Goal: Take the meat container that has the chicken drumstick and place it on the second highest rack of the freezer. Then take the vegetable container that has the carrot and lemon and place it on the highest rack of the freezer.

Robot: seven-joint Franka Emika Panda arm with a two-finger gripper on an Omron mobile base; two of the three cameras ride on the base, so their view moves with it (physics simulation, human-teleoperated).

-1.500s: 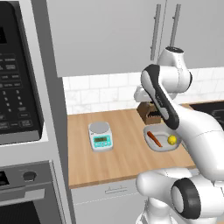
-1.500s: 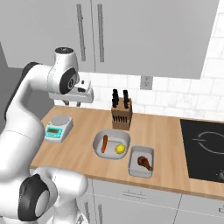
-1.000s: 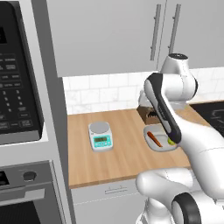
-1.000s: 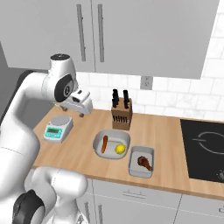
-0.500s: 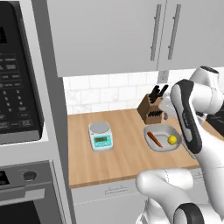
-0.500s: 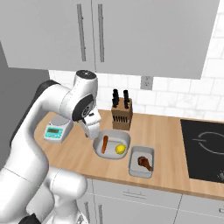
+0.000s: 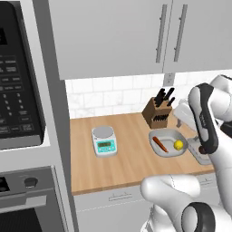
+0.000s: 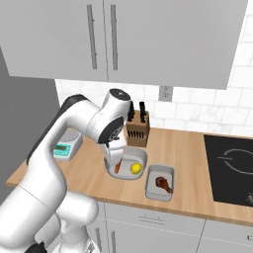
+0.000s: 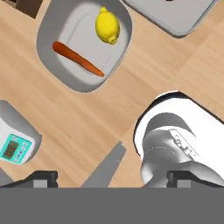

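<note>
With the pincer spread wide above the bench, the rigid, probably light meat tray with the drumstick sits beside the vegetable tray; best gripped by a rim wall.

Matt wood counter, smooth grey tray — glossy lemon

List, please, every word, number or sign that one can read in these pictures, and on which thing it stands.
Nothing can be read.
Microwave panel: rows of pale button marks, too blurred.
Kitchen scale display: dark marks on teal, too small.
Cooktop: white ring markings, no text.
</note>
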